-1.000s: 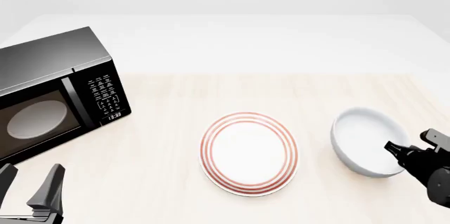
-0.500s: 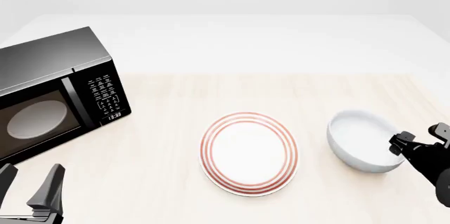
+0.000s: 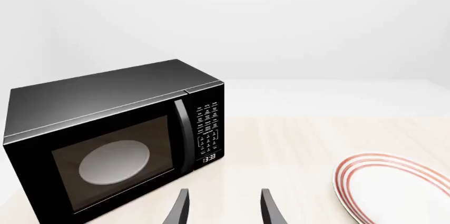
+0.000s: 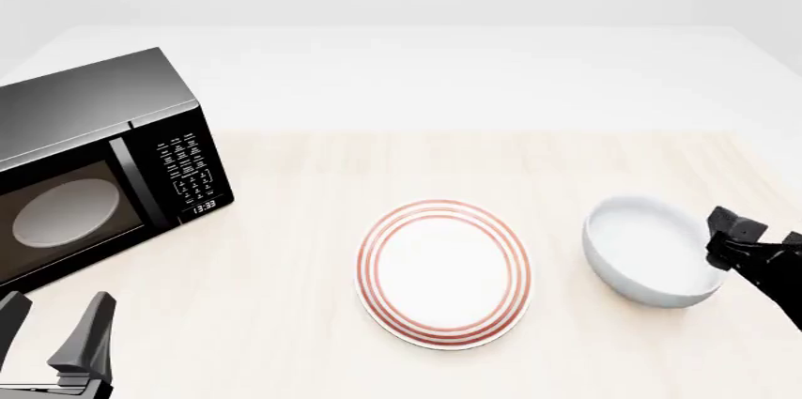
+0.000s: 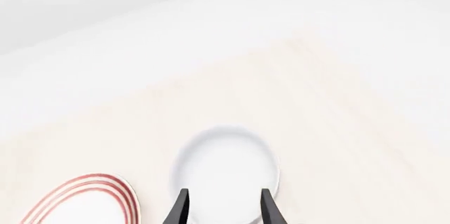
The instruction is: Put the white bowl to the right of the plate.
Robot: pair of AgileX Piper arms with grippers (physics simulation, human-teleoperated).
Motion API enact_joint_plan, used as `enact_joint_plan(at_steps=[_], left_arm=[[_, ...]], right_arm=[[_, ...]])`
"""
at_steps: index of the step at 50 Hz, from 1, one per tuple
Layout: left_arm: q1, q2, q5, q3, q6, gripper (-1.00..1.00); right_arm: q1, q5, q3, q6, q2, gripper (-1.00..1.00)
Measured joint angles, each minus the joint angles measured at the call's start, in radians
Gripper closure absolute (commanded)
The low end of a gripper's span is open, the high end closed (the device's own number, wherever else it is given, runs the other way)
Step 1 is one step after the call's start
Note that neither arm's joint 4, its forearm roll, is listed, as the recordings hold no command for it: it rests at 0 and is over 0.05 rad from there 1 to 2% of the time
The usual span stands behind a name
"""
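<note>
The white bowl (image 4: 645, 249) stands upright on the table, to the right of the red-ringed plate (image 4: 442, 272), with a small gap between them. My right gripper (image 4: 731, 236) hovers at the bowl's right rim, open and holding nothing. In the right wrist view the bowl (image 5: 226, 168) lies beyond the spread fingers (image 5: 181, 208), with the plate's edge (image 5: 91, 203) beside it. My left gripper (image 4: 53, 322) rests open at the near left corner, far from both. The left wrist view shows the plate's rim (image 3: 383, 182) past my left gripper (image 3: 223, 205).
A black microwave (image 4: 94, 169) with its door closed stands on the left side of the table, also filling the left wrist view (image 3: 116, 139). The light wooden tabletop (image 4: 414, 160) stretches behind the plate and bowl.
The right gripper has let go of the bowl's right rim and lifted up and away. The bowl slid slightly left, then stayed put. The left arm has not moved.
</note>
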Motion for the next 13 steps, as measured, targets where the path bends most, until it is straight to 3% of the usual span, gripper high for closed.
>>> enact_joint_plan(at_steps=[13], left_arm=[[0.000,0.000,0.000,0.000,0.000,-1.00]], right_arm=[[0.054,0.094,0.112,-0.051,-0.301,-1.00]])
